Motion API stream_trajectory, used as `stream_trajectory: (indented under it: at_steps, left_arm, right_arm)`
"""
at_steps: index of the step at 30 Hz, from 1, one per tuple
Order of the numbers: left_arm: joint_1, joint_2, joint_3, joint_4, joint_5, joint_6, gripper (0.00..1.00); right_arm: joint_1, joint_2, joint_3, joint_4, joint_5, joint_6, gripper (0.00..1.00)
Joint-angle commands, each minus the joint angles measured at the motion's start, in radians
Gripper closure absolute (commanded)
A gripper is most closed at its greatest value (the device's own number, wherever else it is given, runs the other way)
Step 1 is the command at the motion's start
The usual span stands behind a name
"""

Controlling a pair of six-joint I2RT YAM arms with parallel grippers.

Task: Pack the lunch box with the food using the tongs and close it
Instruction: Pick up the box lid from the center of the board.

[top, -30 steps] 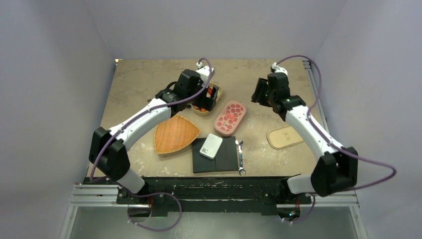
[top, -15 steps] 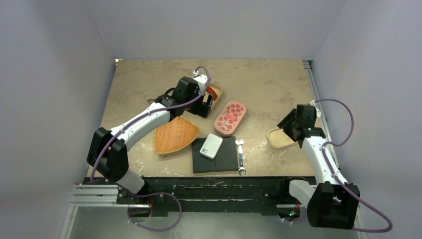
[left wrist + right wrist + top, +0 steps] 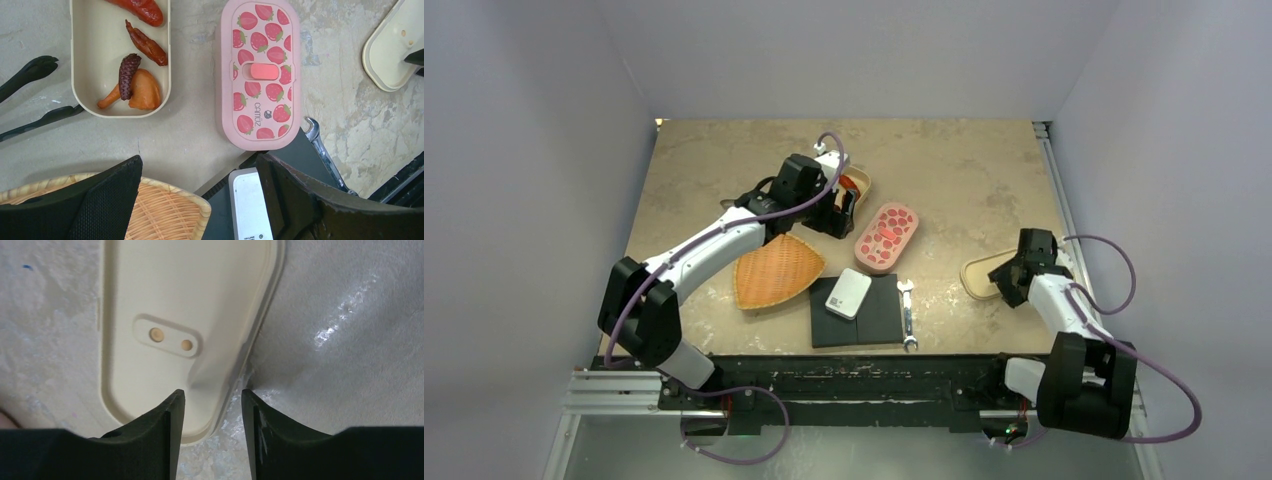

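You are looking at a worktop [image 3: 195, 140] showing a mottled, stone-like face, mostly matt and glinting faintly in places. The lunch box [image 3: 95, 50] and the cream lid [image 3: 150, 290] are reading as smooth, satin plastic; the strawberry lid [image 3: 260, 100] is looking glossier. The food [image 3: 145, 92] is shining as if glazed. The tongs [image 3: 32, 72] are appearing matt black, the wrench [image 3: 322, 150] is gleaming as bare metal, and the basket [image 3: 160, 215] is showing rough woven wicker.
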Motion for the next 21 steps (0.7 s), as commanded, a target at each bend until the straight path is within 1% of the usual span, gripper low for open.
stream_trajectory:
  at_steps: [1, 5, 6, 7, 10, 14, 17, 21]
  left_arm:
    - [0.001, -0.052, -0.003, 0.035, 0.011, -0.015, 0.15]
    - [0.001, -0.057, -0.003, 0.032, -0.005, -0.01, 0.15]
    - [0.001, -0.058, -0.002, 0.032, -0.006, -0.011, 0.15]
    - [0.001, -0.058, -0.003, 0.033, -0.007, -0.01, 0.15]
    - [0.001, -0.056, -0.004, 0.035, -0.007, -0.01, 0.15]
    - [0.001, -0.056, -0.005, 0.037, -0.007, -0.013, 0.15]
    - [0.001, -0.056, -0.011, 0.045, 0.0, -0.02, 0.15]
    - [0.002, -0.057, -0.023, 0.069, 0.04, -0.035, 0.15]
  right_arm:
    - [-0.017, 0.038, -0.035, 0.058, -0.006, 0.078, 0.54]
    - [-0.019, 0.067, -0.053, 0.086, -0.029, 0.085, 0.62]
    - [-0.019, 0.067, -0.058, 0.094, -0.032, 0.087, 0.66]
    - [-0.019, 0.066, -0.065, 0.104, -0.036, 0.089, 0.76]
    - [-0.018, 0.07, -0.082, 0.13, -0.075, 0.091, 1.0]
    - [-0.019, 0.071, -0.081, 0.145, -0.141, 0.077, 1.0]
    - [-0.019, 0.041, -0.069, 0.159, -0.198, 0.062, 1.0]
    - [-0.016, -0.019, -0.068, 0.249, -0.303, 0.035, 1.0]
